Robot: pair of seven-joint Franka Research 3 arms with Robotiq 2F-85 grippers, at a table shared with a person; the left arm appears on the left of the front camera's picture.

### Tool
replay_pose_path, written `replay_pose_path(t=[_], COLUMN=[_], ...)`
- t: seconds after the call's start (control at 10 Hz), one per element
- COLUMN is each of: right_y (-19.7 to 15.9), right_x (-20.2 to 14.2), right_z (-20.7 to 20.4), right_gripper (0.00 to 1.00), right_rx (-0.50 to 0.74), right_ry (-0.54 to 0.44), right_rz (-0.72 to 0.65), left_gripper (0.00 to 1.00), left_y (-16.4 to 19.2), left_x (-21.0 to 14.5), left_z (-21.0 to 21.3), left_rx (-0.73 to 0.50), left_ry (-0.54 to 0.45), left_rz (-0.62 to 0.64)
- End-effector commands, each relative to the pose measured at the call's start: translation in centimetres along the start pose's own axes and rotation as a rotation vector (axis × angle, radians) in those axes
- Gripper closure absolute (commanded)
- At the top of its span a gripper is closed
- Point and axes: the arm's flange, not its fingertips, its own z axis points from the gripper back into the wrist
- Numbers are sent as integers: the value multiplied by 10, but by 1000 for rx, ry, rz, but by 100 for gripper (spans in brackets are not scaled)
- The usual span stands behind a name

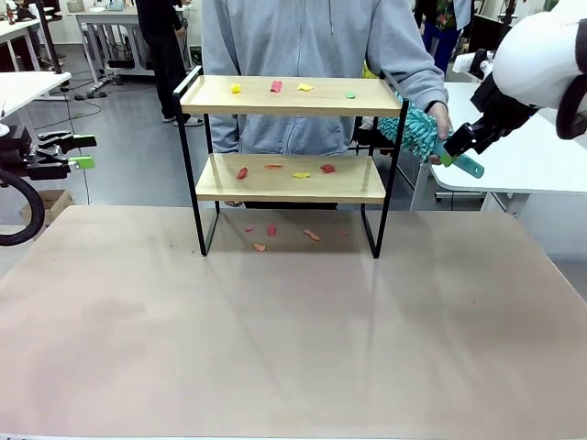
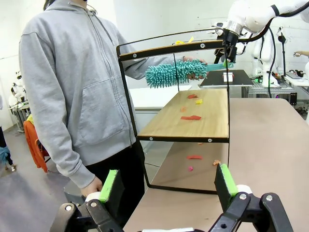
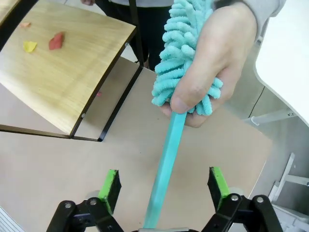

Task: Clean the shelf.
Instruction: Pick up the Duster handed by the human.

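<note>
Shelf (image 1: 275, 103) stands upright on the table (image 1: 293, 330), toward 12 o'clock in the front view. Coloured scraps (image 1: 276, 86) lie on both boards and on the table beneath it. At the shelf's 3 o'clock, a person's hand (image 1: 438, 119) grips the fluffy head of a teal duster (image 1: 417, 131). Its handle runs between the fingers of the right pincer (image 3: 164, 181), whose jaws stand wide, clear of the handle on both sides. Left pincer (image 1: 84, 151) hangs at the shelf's 9 o'clock, well apart from it, jaws wide, nothing between them.
</note>
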Motion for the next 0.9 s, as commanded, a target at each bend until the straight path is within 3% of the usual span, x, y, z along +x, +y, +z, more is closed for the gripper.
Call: replay_pose_path(t=[0.0,0.1,0.2,0.3,0.8], right_y=[2,1,1,1,-2], right_x=[0,0,0,0,-2], right_z=[0,0,0,1,0], right_gripper=[60,100,65,100,100], right_rx=[-36,-36,-36,-41,-51], right_ry=[-3,-1,4,8,55], right_rz=[-36,-40,-45,-50,-57], left_gripper=[0,0,0,0,0], left_y=[-1,-1,-1,-1,-1], left_x=[2,2,2,2,2], left_z=[0,0,0,0,0], left_rx=[-1,-1,-1,-1,-1], left_ry=[6,6,6,6,6], left_rz=[-4,-4,-4,-4,-4])
